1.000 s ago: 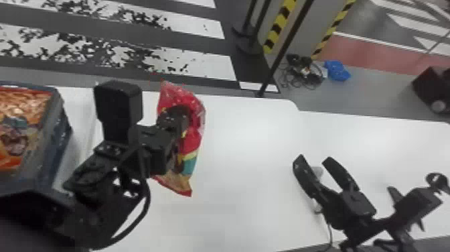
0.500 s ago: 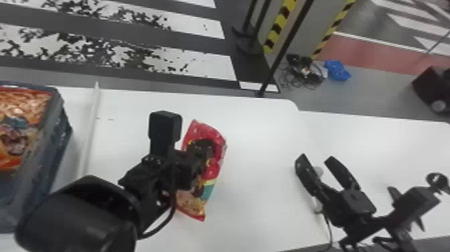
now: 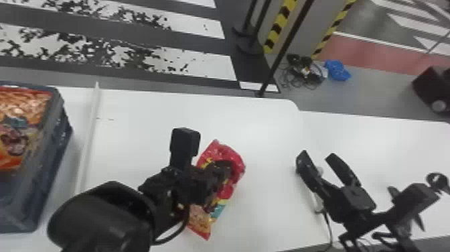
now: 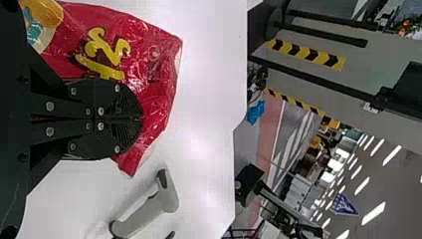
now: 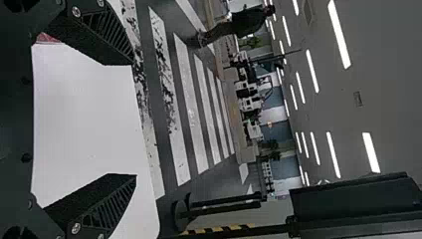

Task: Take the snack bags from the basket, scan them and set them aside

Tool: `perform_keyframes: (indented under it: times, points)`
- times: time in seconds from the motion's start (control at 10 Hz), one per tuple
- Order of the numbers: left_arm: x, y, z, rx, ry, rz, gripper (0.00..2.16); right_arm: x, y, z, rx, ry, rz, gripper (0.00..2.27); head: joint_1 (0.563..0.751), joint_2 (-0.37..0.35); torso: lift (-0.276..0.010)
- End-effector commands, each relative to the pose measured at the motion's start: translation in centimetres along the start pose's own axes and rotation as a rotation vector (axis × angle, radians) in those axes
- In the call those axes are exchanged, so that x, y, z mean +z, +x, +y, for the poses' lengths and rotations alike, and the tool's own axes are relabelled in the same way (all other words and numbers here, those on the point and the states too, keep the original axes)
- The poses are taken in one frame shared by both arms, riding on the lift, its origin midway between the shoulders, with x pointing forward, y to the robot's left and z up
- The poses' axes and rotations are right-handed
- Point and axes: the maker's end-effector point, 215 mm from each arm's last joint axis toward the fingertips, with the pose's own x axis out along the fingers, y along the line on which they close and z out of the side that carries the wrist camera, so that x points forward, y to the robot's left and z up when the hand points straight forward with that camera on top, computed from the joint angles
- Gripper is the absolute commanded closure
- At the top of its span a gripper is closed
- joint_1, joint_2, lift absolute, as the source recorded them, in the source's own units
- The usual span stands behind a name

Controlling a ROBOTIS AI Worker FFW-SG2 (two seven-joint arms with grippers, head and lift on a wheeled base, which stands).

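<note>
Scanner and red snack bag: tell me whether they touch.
Apart: the left wrist view shows a strip of white tabletop between the scanner and the red snack bag.

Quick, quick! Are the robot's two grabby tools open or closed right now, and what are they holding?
Left tool: closed, holding the red snack bag.
Right tool: open, holding nothing.

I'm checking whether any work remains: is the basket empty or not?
Not empty: the head view shows an orange snack bag in the basket, up near its rim.
</note>
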Motion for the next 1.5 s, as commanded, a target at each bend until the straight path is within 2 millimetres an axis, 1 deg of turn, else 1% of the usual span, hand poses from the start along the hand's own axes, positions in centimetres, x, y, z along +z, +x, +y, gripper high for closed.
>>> perform_keyframes:
  times: [0.0, 0.1, 0.2, 0.3, 0.4, 0.5, 0.6, 0.8, 0.9, 1.0, 1.2, 1.3, 1.4]
  points:
    - [-0.1, 0.2, -1.8, -0.056, -0.037, 0.002, 2.15, 0.3, 0.1, 0.1, 0.001, -0.002, -0.008, 0.12, 0.695, -0.35, -0.075]
    - [-1.0, 0.5, -2.7, -0.076, -0.028, 0.02, 2.15, 0.6, 0.1, 0.1, -0.001, -0.002, -0.014, 0.12, 0.695, -0.35, -0.075]
    - [-1.8, 0.7, -3.0, -0.104, -0.033, 0.038, 2.15, 0.6, 0.2, 0.1, -0.002, -0.001, -0.015, 0.12, 0.695, -0.35, -0.075]
    - [-2.1, 1.0, -2.9, -0.123, -0.054, 0.049, 1.85, 0.5, 0.2, 0.3, -0.001, 0.002, -0.016, 0.12, 0.695, -0.35, -0.075]
    - [-2.5, 1.2, -2.3, -0.113, -0.043, 0.061, 0.67, 0.6, 0.2, 0.4, 0.001, 0.004, -0.021, 0.12, 0.695, -0.35, -0.075]
    - [-2.7, 1.3, -1.9, -0.108, -0.039, 0.067, 0.0, 0.7, 0.3, 0.4, 0.002, 0.003, -0.022, 0.12, 0.695, -0.35, -0.075]
    - [-2.6, 1.3, -1.9, -0.107, -0.041, 0.066, 0.02, 0.8, 0.2, 0.4, 0.002, 0.001, -0.025, 0.12, 0.695, -0.35, -0.075]
    - [-1.8, 1.2, -2.1, -0.128, -0.042, 0.055, 0.04, 1.1, 0.2, 0.2, 0.001, -0.006, -0.03, 0.12, 0.695, -0.35, -0.075]
    - [-1.1, 0.8, -2.7, -0.134, -0.031, 0.042, 0.04, 1.1, 0.3, 0.2, 0.001, -0.021, -0.027, 0.12, 0.695, -0.35, -0.075]
    - [0.4, 0.3, -2.8, -0.119, -0.002, 0.01, 0.04, 1.2, 0.3, 0.3, 0.003, -0.027, -0.029, 0.12, 0.695, -0.35, -0.075]
    - [3.7, -1.5, 0.5, -0.02, 0.012, -0.074, 0.03, 1.1, 0.4, 0.1, 0.004, -0.029, -0.027, 0.12, 0.695, -0.35, -0.075]
    - [6.7, -2.7, 2.5, 0.049, 0.048, -0.192, 0.03, 0.8, 0.4, 0.2, 0.007, -0.025, -0.023, 0.12, 0.695, -0.35, -0.075]
    - [10.2, -4.9, 4.9, 0.153, 0.06, -0.325, 0.03, 0.4, 0.5, 0.3, 0.01, -0.019, -0.018, 0.12, 0.695, -0.35, -0.075]
